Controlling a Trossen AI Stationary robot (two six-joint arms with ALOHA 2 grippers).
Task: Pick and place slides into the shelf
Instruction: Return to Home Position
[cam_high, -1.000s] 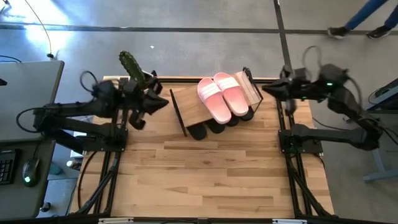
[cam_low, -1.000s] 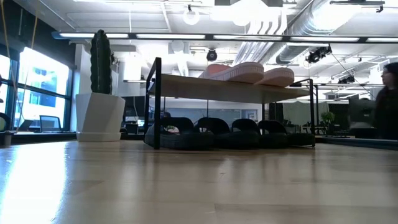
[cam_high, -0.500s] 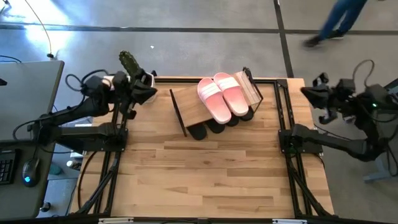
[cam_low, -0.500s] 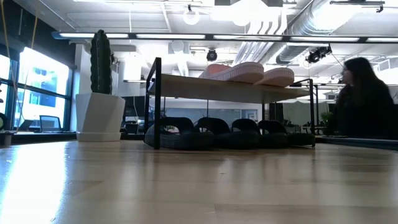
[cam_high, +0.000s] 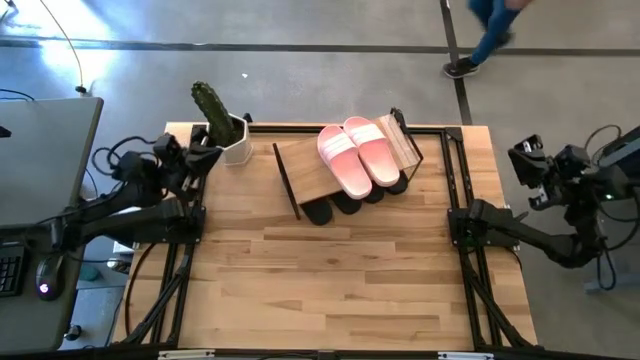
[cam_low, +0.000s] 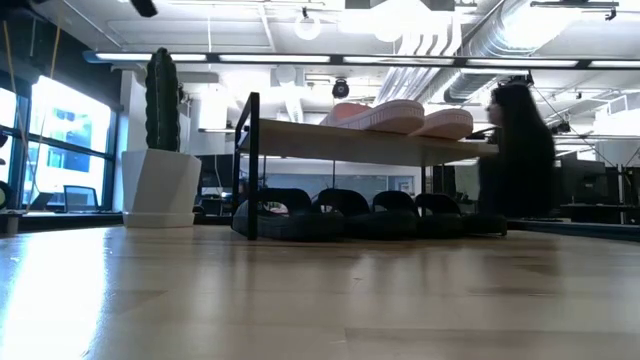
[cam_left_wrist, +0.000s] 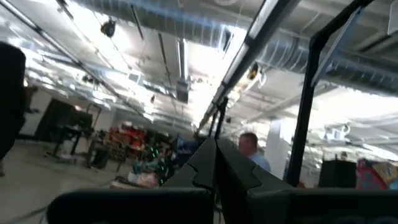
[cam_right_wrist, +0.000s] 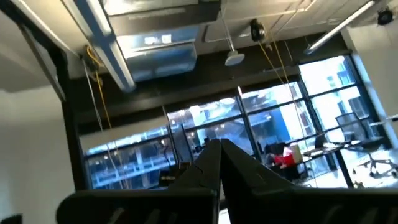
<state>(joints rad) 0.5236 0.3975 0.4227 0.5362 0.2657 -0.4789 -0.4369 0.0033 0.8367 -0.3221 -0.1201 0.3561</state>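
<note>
The surface (cam_high: 330, 285) is a light wood plank top on a black frame, bare over most of its near half. The shelf (cam_high: 305, 180) stands toward its far edge, turned at an angle. The pink slides (cam_high: 358, 155) lie side by side on the shelf's plank. The black slides (cam_high: 345, 207) sit in a row on the surface beneath it, their ends poking out from under the plank. In the low view the four dark straps show between the shelf's legs. A cactus (cam_high: 208, 103) in a white pot (cam_high: 236, 150) stands at the far left corner, just beside the shelf.

The left arm (cam_high: 120, 195) is folded over the surface's left edge, and the left jaws sit near the pot. The right arm (cam_high: 560, 220) hangs out past the right edge, with the right jaws well apart from the shelf. Both wrist views look up at the ceiling, and in each the two dark fingers meet at the tips. Both sets of jaws are clenched on nothing.

Around the surface is a grey concrete floor. A grey desk (cam_high: 45, 150) with a mouse (cam_high: 42, 290) stands to the left. A person's legs (cam_high: 485, 30) cross the floor beyond the far edge. The low view shows a dark blurred person (cam_low: 515, 150) behind the shelf's right end. It also shows big windows on the left and pale ducts and strip lights overhead
</note>
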